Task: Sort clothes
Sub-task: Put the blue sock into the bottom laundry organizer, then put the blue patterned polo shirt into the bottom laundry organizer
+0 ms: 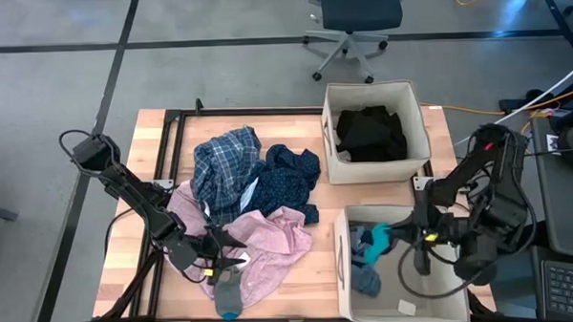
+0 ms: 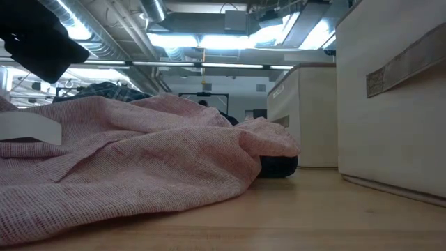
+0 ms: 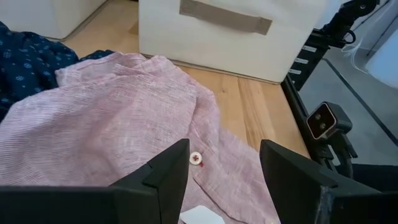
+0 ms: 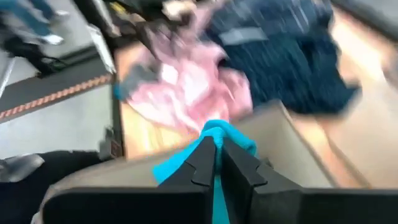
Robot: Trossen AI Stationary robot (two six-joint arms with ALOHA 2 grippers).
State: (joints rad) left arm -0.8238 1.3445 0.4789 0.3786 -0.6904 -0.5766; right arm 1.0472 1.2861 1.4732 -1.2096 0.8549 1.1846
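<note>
A pile of clothes lies on the wooden table: a blue plaid garment (image 1: 224,163), a navy dotted one (image 1: 287,180) and a pale pink shirt (image 1: 270,243) (image 3: 112,118) lying rumpled at the near side. My left gripper (image 1: 214,264) (image 3: 224,180) stands open low over the pink shirt's near part, its fingers on either side of a button. My right gripper (image 1: 404,236) (image 4: 216,146) is shut on a bright teal cloth (image 1: 377,238), raised over the near beige bin (image 1: 346,264). A grey-blue garment (image 1: 367,278) lies inside that bin. My left gripper hangs close over the pink shirt; whether its fingers touch the cloth I cannot tell. My right gripper pinches a bunched part of the teal cloth (image 4: 217,132) between its two fingertips, slanting downward. The cloth is lifted, above the near bin's open top; how many layers are held does not show.
The far beige bin (image 1: 328,131) holds black clothes (image 1: 370,131). A grey garment with a teal end (image 1: 229,297) lies at the table's near edge beside the pink shirt. A black frame (image 1: 175,122) borders the table's left part. An office chair (image 1: 358,15) stands beyond the far edge.
</note>
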